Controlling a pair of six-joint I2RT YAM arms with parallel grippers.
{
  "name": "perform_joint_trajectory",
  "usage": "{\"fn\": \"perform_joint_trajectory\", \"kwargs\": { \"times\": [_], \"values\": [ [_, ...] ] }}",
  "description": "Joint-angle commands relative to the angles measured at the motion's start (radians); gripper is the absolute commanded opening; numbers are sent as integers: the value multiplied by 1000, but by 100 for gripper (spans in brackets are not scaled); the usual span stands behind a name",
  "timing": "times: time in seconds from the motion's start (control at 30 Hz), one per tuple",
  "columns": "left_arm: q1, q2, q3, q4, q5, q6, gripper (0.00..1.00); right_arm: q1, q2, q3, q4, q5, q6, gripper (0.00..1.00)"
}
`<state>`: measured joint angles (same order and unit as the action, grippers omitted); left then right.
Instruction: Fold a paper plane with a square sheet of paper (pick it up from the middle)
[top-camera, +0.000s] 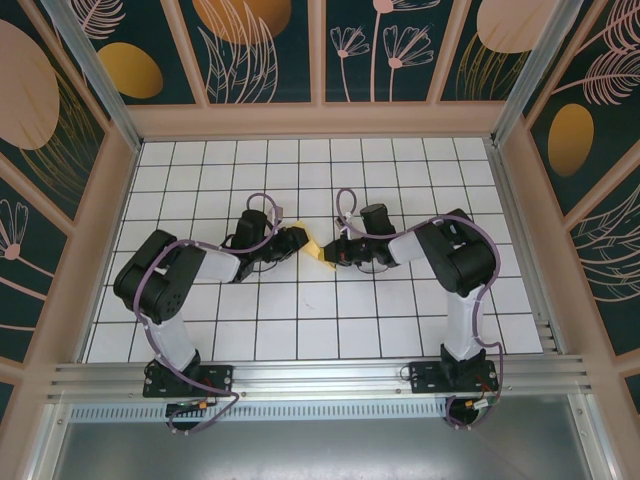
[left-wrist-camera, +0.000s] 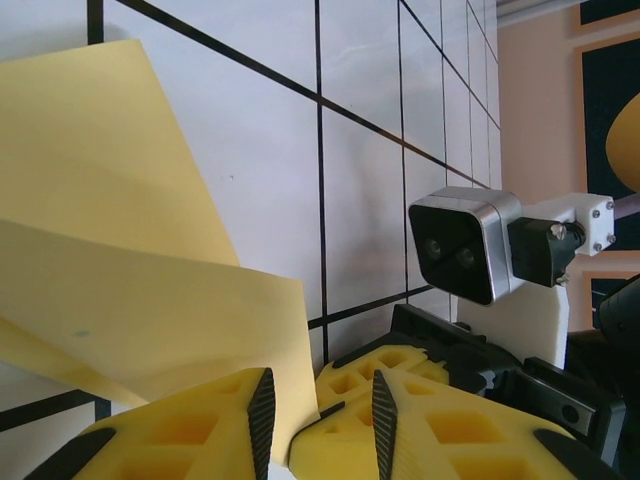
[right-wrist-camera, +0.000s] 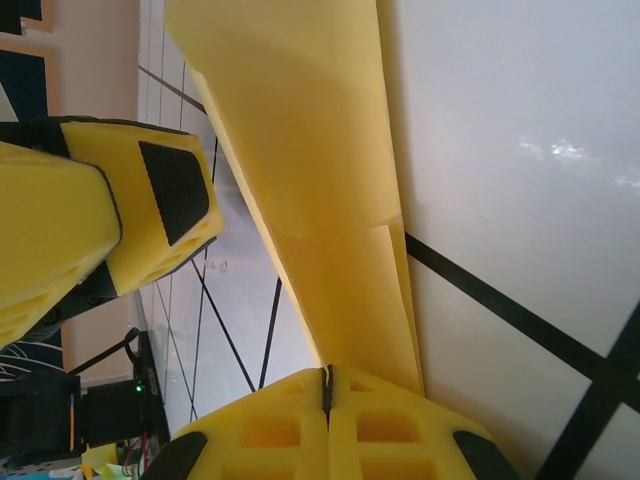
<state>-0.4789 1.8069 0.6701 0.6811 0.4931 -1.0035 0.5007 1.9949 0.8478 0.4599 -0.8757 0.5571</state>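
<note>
Both arms are meeting over the middle of the white gridded bench (top-camera: 300, 320), and the square sheet of paper (top-camera: 313, 248) is sitting right between them, a small yellow folded shape. The left tool (top-camera: 297, 240) is reaching in from the paper's 9 o'clock and the right tool (top-camera: 328, 250) from its 3 o'clock.

From the right wrist, the right tool (right-wrist-camera: 328, 372) is pressing its two yellow fingers tight together, pinching the narrow end of the paper (right-wrist-camera: 300, 130). The sheet is running up from that pinch toward 12 o'clock in overlapping layers. One finger (right-wrist-camera: 175, 190) of the left tool, black pad facing the sheet, is hanging at 9 o'clock, just beside the paper and apart from it.

From the left wrist, the left tool (left-wrist-camera: 321, 378) is holding its jaws spread. The paper (left-wrist-camera: 120, 250) is fanning out toward 10 o'clock in two layers, and its near edge is dipping into the gap without either pad clamping it. At 3 o'clock, the right arm's wrist camera (left-wrist-camera: 465, 245) is looking back.
</note>
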Motion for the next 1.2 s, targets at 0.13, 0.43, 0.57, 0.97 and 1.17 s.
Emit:
{"fn": "perform_joint_trajectory", "kwargs": {
  "times": [0.13,0.43,0.57,0.97,1.17],
  "values": [
    [-6,33,7,7,-7,-8,31,-4,35,22,-25,-34,11,0],
    [-6,52,27,-22,-29,-20,28,-1,44,28,-48,-29,1,0],
    [-6,56,28,-43,-44,-19,27,-1,44,32,-59,-26,-5,0],
    [-6,69,49,-128,-89,-20,26,1,45,49,-113,0,-31,0],
    [-6,76,66,-163,-98,-9,26,5,40,59,-135,11,-42,0]
  ]
}}
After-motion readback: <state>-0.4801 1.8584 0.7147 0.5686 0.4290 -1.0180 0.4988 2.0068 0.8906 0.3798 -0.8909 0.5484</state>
